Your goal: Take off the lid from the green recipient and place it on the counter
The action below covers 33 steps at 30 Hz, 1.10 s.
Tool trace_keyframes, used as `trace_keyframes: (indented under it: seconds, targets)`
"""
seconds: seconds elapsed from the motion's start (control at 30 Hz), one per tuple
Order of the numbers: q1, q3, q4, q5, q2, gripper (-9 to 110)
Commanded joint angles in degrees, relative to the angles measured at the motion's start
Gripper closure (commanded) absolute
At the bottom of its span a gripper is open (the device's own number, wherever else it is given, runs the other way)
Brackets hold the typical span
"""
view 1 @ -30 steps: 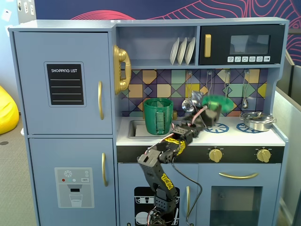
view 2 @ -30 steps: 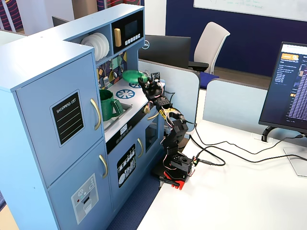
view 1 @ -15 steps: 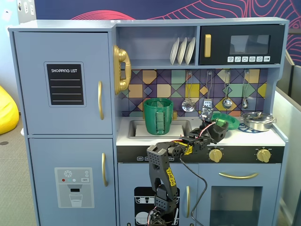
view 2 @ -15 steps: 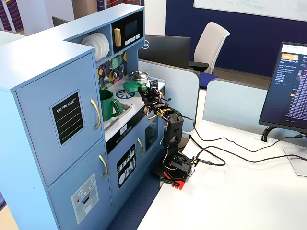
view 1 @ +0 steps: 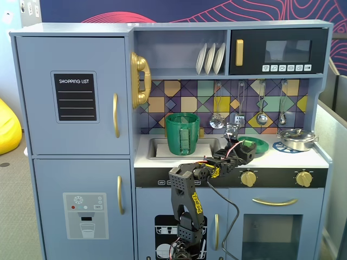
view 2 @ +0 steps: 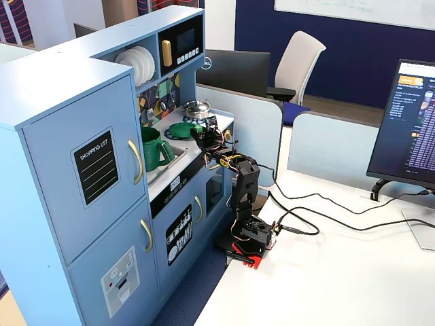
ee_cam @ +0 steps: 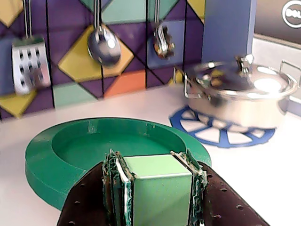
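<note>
Lying flat on counter (ee_cam: 263, 169), lid (ee_cam: 70, 155), handle up, clenched in hand (ee_cam: 157, 186).

The flat round dark-green plastic lid (ee_cam: 94, 150) looks smooth with a soft sheen, its pale green square handle (ee_cam: 157, 186) slightly glossy. The tall dark-green plastic recipient (view 1: 182, 133) has the same smooth finish. The white bench (ee_cam: 263, 174) is smooth and matt. The silver metal pot (ee_cam: 242, 96) is mirror-polished, like the hanging metal ladle (ee_cam: 104, 44). The black end effector (ee_cam: 155, 188) looks matt plastic.
</note>
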State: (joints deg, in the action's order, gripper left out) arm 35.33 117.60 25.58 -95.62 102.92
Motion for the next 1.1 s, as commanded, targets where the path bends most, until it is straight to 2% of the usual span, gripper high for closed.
trace_keyframes:
  seconds: [0.0,0.63,0.77,0.9,1.07]
  targets:
    - [-0.97,-1.14,-0.53,-2.2,1.58,101]
    - [-1.49,1.49,-1.32,-3.25,1.58,101]
    - [-1.23,1.14,-0.7,0.7,1.67,83]
    - [-0.7,1.05,0.09,5.1,2.55,59]
    - [-0.7,1.32,0.44,4.75,3.34,53]
